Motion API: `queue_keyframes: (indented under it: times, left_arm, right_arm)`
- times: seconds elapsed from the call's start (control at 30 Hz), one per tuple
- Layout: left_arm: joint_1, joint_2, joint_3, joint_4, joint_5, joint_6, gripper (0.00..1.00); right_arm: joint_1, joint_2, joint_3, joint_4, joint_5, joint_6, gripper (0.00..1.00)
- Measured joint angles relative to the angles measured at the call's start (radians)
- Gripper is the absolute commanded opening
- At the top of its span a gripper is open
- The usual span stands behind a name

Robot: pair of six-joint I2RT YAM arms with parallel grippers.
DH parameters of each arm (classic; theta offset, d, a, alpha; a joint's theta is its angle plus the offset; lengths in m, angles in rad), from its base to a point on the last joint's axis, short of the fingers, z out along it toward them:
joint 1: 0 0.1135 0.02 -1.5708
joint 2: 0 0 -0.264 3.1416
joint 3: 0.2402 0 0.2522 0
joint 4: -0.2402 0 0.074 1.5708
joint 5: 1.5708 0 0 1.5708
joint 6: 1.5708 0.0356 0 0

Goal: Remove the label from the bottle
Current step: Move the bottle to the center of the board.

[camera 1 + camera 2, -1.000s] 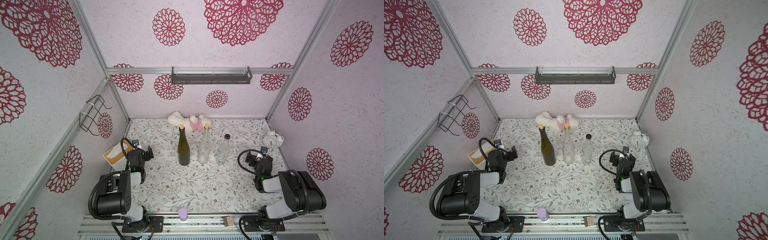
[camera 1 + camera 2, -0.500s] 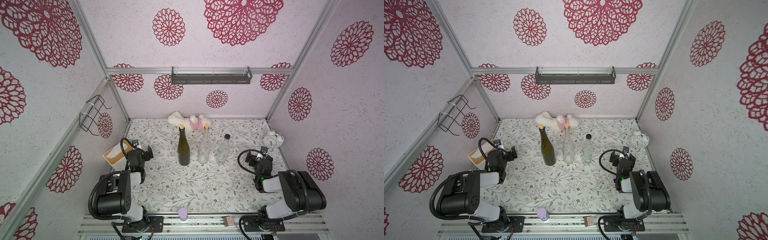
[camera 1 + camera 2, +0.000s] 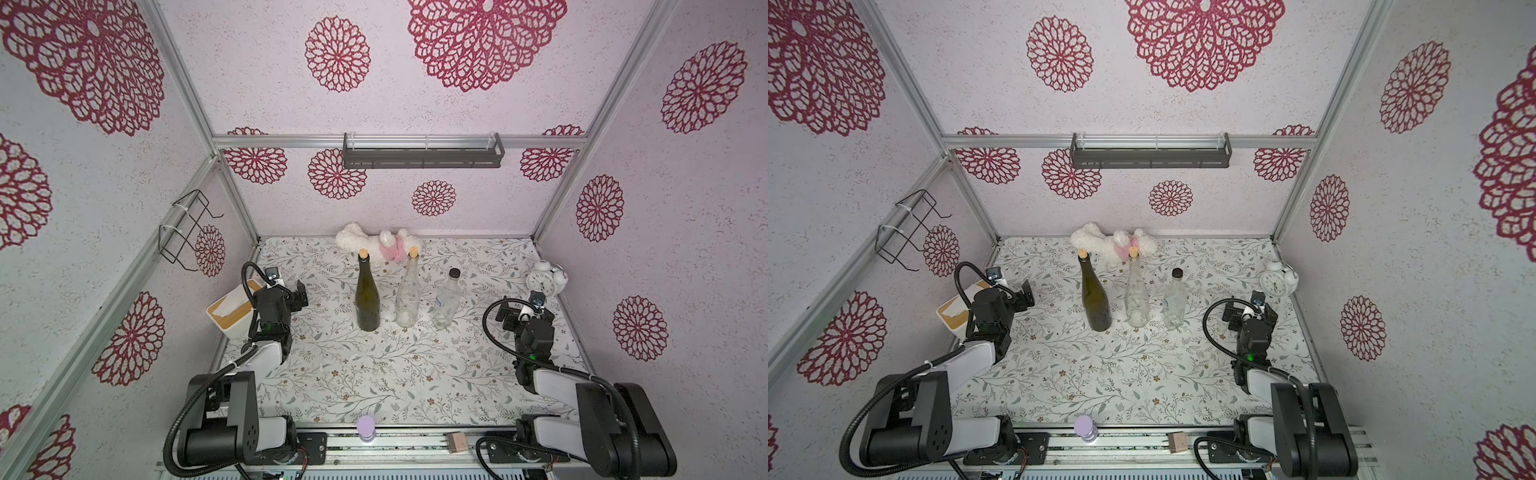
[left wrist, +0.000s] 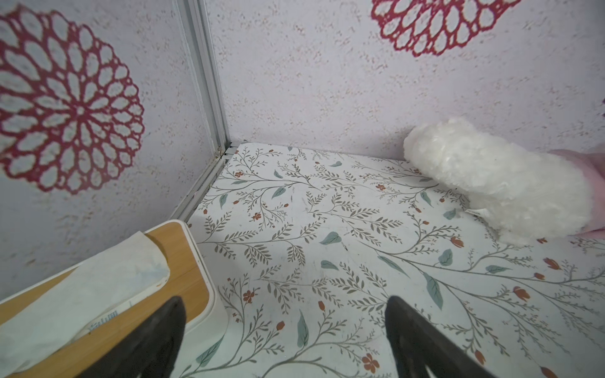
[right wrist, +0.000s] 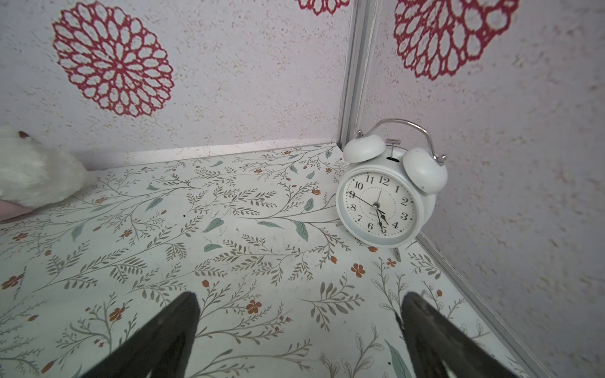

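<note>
Row of three upright: green bottle, clear bottle beside it, capped bottle beyond. Label: too small to tell. Change since a second ago: both grippers higher; task unstarted. Left gripper, right gripper: wide, empty, well apart from green bottle either side. Wrist views show box, clock, no bottles.

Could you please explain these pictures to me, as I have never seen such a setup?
Two robot arms stand at a floral table. Two pictures look down from two overhead cameras; two come from cameras on the arms' wrists. The black prongs there are the left gripper and right gripper, both open and empty. On the table stand a dark green bottle, a clear corked bottle and a black-capped clear bottle; a plush toy, an alarm clock and a tissue box sit near the walls.
</note>
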Motion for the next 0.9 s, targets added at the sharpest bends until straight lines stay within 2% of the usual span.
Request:
queue_keyframes:
  times: [0.2,0.47,0.7,0.9]
  left_arm:
    - [-0.007,-0.133,0.098,-0.172,0.005,-0.047,0.97]
    - [-0.010,-0.272,0.197,-0.407,0.082,-0.157,0.97]
    - [-0.027,-0.339,0.228,-0.529,0.174,-0.181,0.97]
    - [-0.047,-0.401,0.236,-0.593,0.149,-0.207,0.97]
  right_arm:
    - [-0.001,-0.177,0.066,-0.233,-0.032,0.004,0.99]
    - [-0.001,-0.390,0.182,-0.562,-0.074,0.056,0.99]
    - [-0.001,-0.364,0.380,-0.843,-0.106,0.151,0.99]
    - [-0.001,-0.308,0.488,-0.982,-0.183,0.167,0.99]
